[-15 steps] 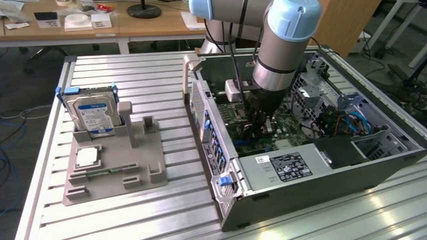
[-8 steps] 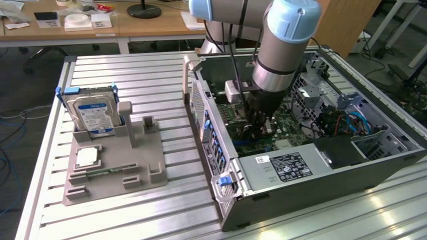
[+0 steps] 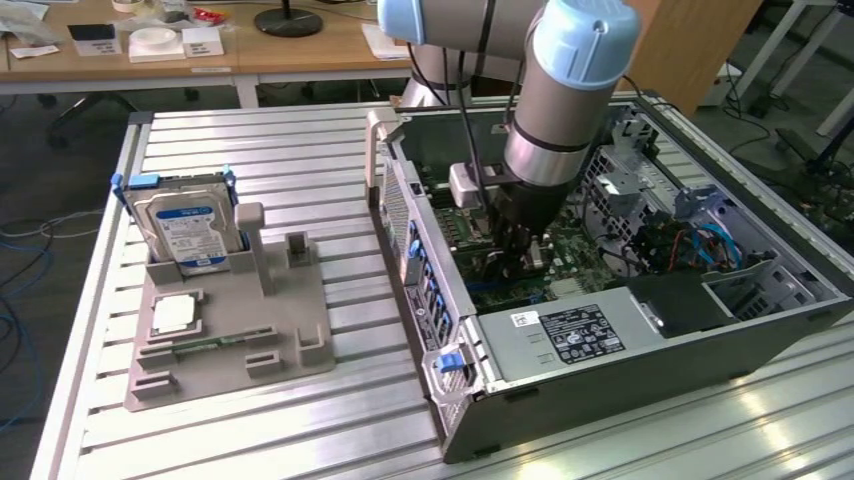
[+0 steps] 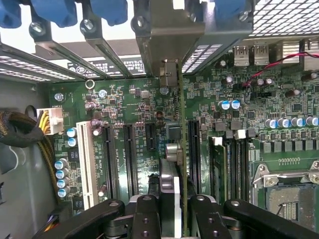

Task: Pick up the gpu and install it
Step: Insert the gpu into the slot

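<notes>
Exterior view's left: hard drive (image 3: 187, 228) upright in a grey holder (image 3: 287, 345) | centre to right: open computer case (image 3: 400, 215), arm (image 3: 567, 110) angled down into it | gripper (image 4: 174, 219): fingers drawn close, pinching the gpu (image 4: 173, 149) | gpu: edge-on, upright over the motherboard (image 4: 279, 134) slots, bracket end toward the case's rear openings

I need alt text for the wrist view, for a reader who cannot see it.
The hand holds the gpu edge-on over the green motherboard, among long black expansion slots. Its metal bracket lies at the case's rear slot covers.
</notes>
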`<state>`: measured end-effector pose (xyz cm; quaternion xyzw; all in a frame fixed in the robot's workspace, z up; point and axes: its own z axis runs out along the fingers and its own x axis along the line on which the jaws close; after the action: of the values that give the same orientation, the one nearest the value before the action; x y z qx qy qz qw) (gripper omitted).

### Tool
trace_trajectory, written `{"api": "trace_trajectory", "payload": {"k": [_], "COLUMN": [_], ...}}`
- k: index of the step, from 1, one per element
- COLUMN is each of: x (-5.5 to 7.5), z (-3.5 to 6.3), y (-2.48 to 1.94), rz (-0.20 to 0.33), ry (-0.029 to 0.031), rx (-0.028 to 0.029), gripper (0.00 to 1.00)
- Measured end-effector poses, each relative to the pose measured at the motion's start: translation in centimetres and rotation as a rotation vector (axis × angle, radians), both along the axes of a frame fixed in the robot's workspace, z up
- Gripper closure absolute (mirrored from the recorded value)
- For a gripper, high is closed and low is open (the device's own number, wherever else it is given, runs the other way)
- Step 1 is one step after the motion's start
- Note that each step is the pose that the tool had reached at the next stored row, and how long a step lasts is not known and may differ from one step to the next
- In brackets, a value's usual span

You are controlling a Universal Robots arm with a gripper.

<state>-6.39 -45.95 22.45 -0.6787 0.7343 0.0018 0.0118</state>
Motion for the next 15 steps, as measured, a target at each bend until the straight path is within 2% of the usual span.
{"api": "trace_trajectory", "payload": {"k": [15], "x": [-0.1], "z": [-0.16], "y": [0.0], "rz": [0.0], "ry": [-0.0002], "rx": [-0.0001], "gripper": [0.72]}}
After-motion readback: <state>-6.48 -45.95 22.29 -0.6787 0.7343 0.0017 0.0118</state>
